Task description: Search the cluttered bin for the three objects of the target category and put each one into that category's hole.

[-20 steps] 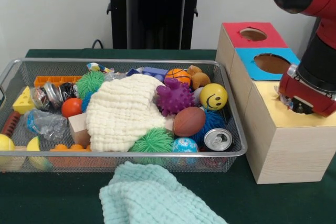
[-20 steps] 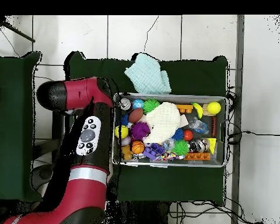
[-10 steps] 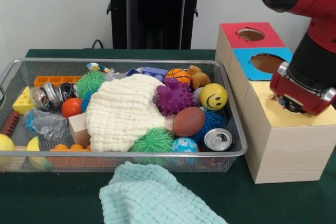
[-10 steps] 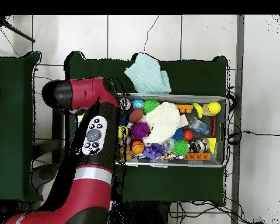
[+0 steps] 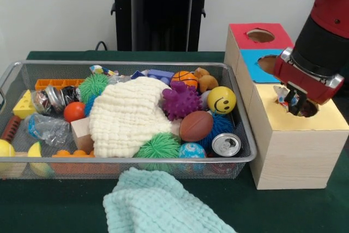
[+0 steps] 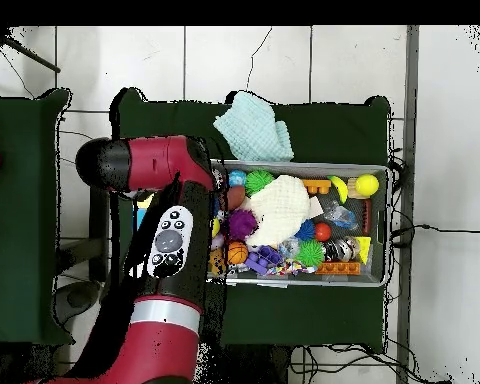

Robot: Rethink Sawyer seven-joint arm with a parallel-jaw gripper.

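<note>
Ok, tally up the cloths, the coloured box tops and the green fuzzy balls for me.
Cloths: 2, the cream cloth in the bin and the mint-green cloth on the table in front of it
Box tops: 3, the red top, the blue top and the yellow top
Green fuzzy balls: 2, both in the bin
Total: 7

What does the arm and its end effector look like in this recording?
The arm is glossy red with black joint sections and a silver band near its base. A white oval panel with dark buttons sits on one link. The wrist is a black cylinder ending in a red housing with a metallic rim, above the small dark end effector.
</note>
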